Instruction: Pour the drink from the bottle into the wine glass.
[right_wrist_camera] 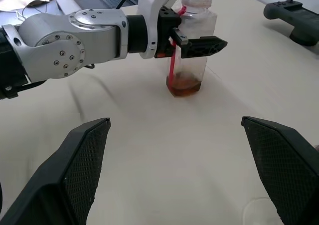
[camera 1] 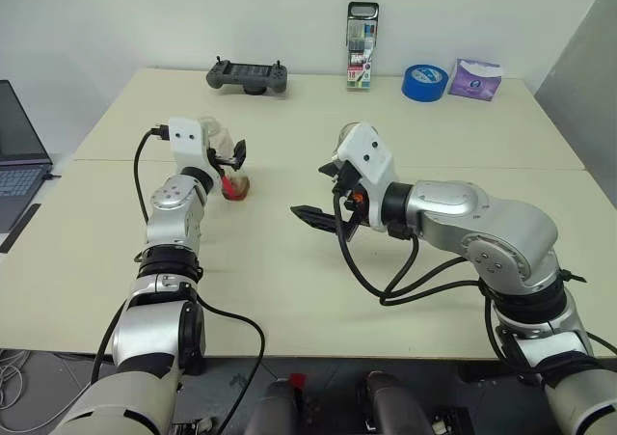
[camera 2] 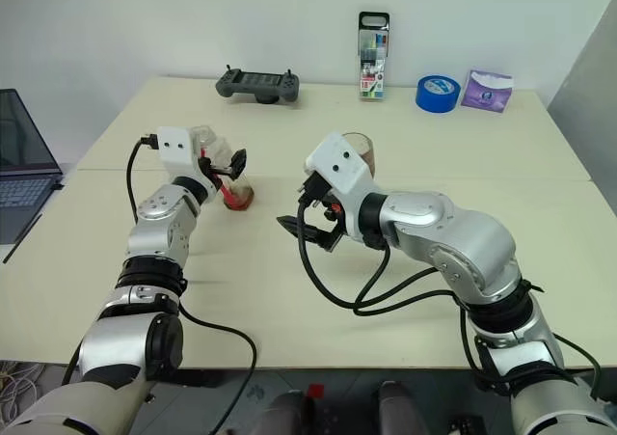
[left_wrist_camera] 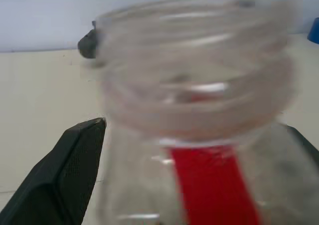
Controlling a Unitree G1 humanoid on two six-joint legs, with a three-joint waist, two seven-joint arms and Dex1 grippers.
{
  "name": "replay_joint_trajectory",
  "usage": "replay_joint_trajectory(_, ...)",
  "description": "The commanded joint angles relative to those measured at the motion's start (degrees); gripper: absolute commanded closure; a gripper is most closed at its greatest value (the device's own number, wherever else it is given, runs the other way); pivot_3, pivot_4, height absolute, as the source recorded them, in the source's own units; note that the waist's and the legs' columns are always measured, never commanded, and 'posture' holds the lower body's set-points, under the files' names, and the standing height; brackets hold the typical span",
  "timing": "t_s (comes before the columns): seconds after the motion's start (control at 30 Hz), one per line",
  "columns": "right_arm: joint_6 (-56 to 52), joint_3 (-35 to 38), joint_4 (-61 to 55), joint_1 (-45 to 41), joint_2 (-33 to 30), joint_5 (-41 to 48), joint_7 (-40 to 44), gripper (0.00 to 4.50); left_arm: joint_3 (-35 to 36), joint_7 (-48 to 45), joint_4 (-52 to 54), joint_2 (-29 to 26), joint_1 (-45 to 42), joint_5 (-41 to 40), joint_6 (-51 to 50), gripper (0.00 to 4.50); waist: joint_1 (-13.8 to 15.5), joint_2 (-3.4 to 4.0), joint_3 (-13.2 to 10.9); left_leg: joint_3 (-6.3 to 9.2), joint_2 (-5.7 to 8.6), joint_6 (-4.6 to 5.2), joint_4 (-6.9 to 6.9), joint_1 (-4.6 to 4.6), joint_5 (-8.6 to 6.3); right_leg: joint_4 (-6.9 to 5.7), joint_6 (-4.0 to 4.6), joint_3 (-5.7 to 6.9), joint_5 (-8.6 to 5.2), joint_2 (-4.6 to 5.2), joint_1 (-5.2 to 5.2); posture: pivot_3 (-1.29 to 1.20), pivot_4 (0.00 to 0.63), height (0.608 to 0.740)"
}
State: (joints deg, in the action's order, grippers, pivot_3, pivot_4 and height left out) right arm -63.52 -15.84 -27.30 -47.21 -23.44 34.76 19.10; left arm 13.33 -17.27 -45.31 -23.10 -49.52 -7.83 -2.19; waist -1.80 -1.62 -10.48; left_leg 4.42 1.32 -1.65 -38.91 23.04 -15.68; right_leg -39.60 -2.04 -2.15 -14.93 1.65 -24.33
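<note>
The bottle (right_wrist_camera: 192, 35) stands upright and uncapped on the table's left half, clear with a red label strip. A shallow layer of the dark reddish-brown drink (right_wrist_camera: 184, 88) lies at its bottom. My left gripper (camera 1: 229, 160) is level with it, open, one black finger (left_wrist_camera: 75, 165) on each side of the bottle (left_wrist_camera: 199, 135). My right gripper (right_wrist_camera: 175, 120) hovers open to the bottle's right, pointing at it, nothing between its fingers (right_wrist_camera: 84, 170). The wine glass (camera 2: 359, 149) stands just behind my right wrist, mostly hidden, with brown drink in its bowl.
Along the table's far edge lie a black game controller (camera 1: 249, 74), an upright marker pack (camera 1: 362, 44), a blue tape roll (camera 1: 424, 81) and a purple packet (camera 1: 474, 78). A laptop (camera 1: 19, 155) sits off the left side.
</note>
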Motion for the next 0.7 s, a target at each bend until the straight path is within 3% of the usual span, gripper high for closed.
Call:
replay_joint_trajectory(0.03, 0.57, 1.38, -0.95, 0.34, -0.41, -1.04, 1.21, 0.0, 0.4, 1.13, 5.36, -1.44, 1.01, -0.16, -1.06, 0.01, -0.01, 0.0, 0.0, 0.0, 0.0, 0.0, 0.0, 0.0, 0.0, 0.0, 0.0, -0.01, 0.0, 0.03, 0.0, 0.0, 0.15, 0.74)
replay_joint_trajectory(0.7, 3.72, 2.12, 1.59, 1.14, -1.08, -5.57, 6.4, 0.0, -0.32, 0.17, 26.08, 0.0, 12.38, -2.06, -12.15, 0.01, 0.01, 0.0, 0.0, 0.0, -0.02, 0.0, 0.06, -0.04, 0.0, 0.05, 0.0, -0.01, 0.0, 0.07, 0.03, 0.0, 0.15, 0.74)
